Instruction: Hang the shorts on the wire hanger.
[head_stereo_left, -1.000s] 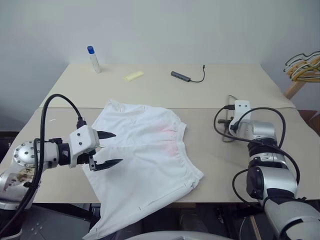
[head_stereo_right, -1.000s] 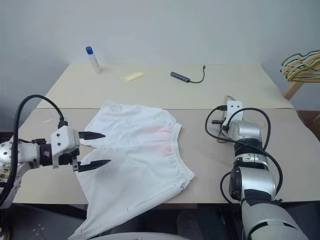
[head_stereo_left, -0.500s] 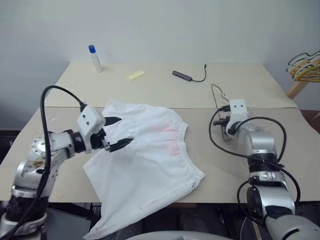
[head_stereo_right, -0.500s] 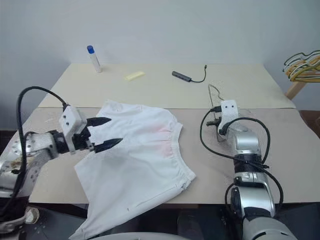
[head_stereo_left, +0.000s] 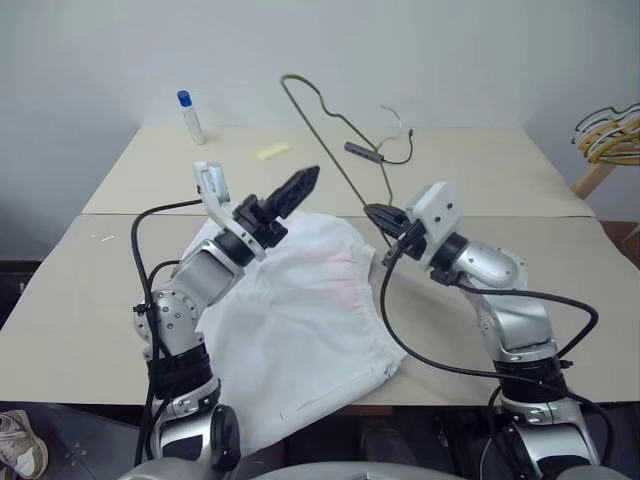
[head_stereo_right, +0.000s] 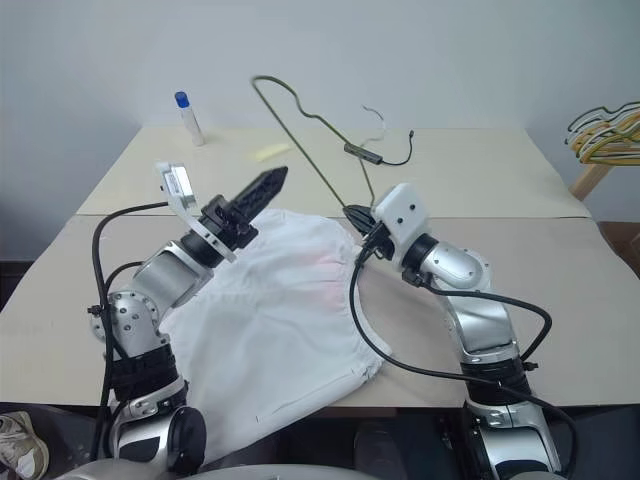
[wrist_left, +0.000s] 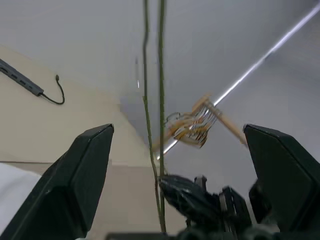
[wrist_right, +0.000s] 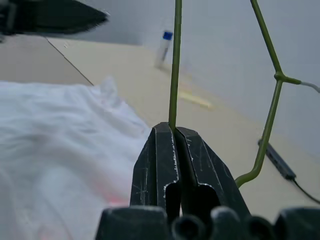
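Note:
The white shorts (head_stereo_left: 300, 310) lie spread on the near table, one leg hanging over its front edge. My right gripper (head_stereo_left: 378, 213) is shut on the thin olive wire hanger (wrist_right: 175, 60) and holds it raised above the waistband end of the shorts, one shoulder end up and to the left. My left gripper (head_stereo_left: 308, 178) is lifted off the cloth and points up and right toward the hanger. Its fingers (wrist_left: 85, 175) stand wide open with nothing between them. From the left wrist, the hanger's wires (wrist_left: 161, 100) run up between the two fingers, apart from both.
On the far table stand a blue-capped bottle (head_stereo_left: 188, 116), a yellow strip (head_stereo_left: 268, 151) and a dark hub with a cable (head_stereo_left: 365, 152). A bunch of yellowish hangers (head_stereo_left: 608, 130) sits on a rack at the far right. A seam joins the two tables.
My right gripper has lifted the hanger off the table at the right and swung it left to the middle. My left gripper rose from the shorts and turned up toward it.

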